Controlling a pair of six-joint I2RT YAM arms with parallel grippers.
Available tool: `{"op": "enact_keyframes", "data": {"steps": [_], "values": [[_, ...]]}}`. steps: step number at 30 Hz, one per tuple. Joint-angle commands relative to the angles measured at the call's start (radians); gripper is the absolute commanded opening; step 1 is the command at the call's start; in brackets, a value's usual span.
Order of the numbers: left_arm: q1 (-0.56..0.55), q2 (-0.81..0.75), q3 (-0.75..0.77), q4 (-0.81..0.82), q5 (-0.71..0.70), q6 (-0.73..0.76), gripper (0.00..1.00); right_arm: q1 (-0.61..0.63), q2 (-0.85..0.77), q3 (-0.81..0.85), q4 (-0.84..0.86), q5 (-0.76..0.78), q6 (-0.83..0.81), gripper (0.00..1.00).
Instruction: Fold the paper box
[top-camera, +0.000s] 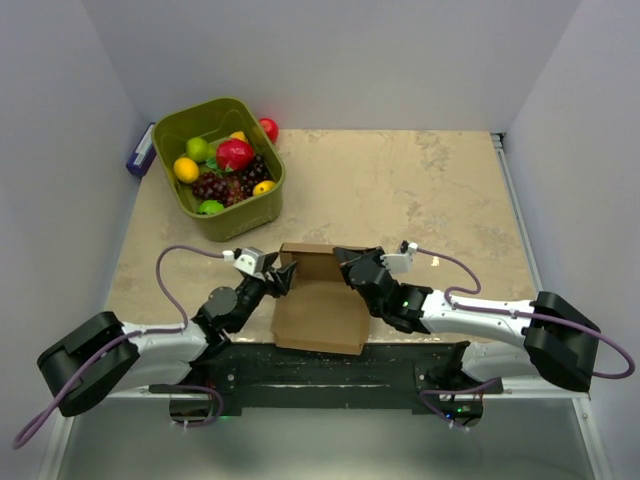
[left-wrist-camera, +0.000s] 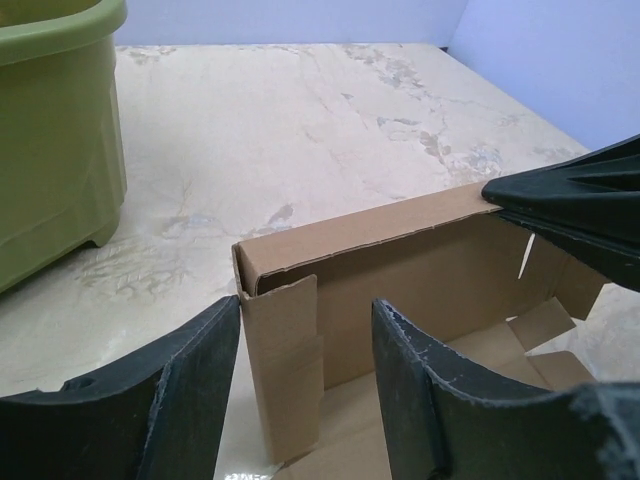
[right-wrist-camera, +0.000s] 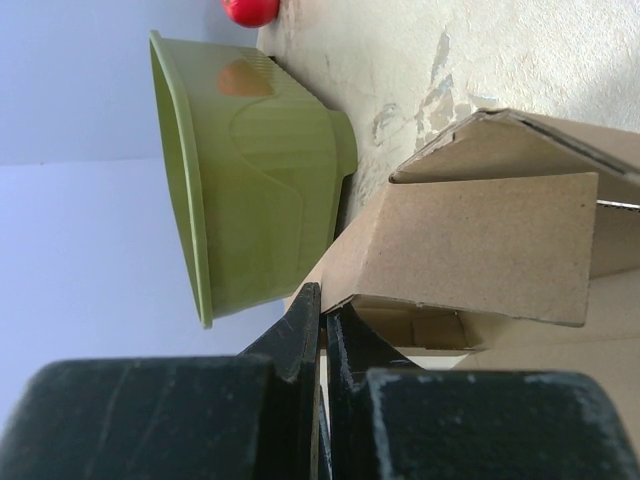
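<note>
Across the tan table (top-camera: 420, 190), little beside the work: a green bin (top-camera: 222, 205) at the far left, well apart from it. Midway along the near edge, lying base-down: the box (top-camera: 320, 315), only part folded. Back wall raised and standing upright along the far side, its top edge seemingly doubled over. Left end tab turned forward at the corner and standing too. Base panel flat on the table. Side and front panels apparently flat as well, with slots and small flaps at the right end not yet tucked. By that reckoning, an early-to-middle stage: one wall up, the remaining walls to lift and lock.

As for the left fingers (top-camera: 281, 277): parted about halfway, straddling the upright left tab, gripping nothing as far as visible. As for the right fingers (top-camera: 346, 263): pressed shut, tips against the right end of the back wall's top edge. Impossible to tell whether any cardboard is pinched between them.
</note>
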Motion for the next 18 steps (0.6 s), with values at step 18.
{"op": "enact_keyframes", "data": {"steps": [18], "values": [[0.103, -0.086, -0.123, -0.164, 0.094, -0.155, 0.65, 0.007, -0.040, -0.025, 0.041, 0.056, -0.034, 0.00]]}}
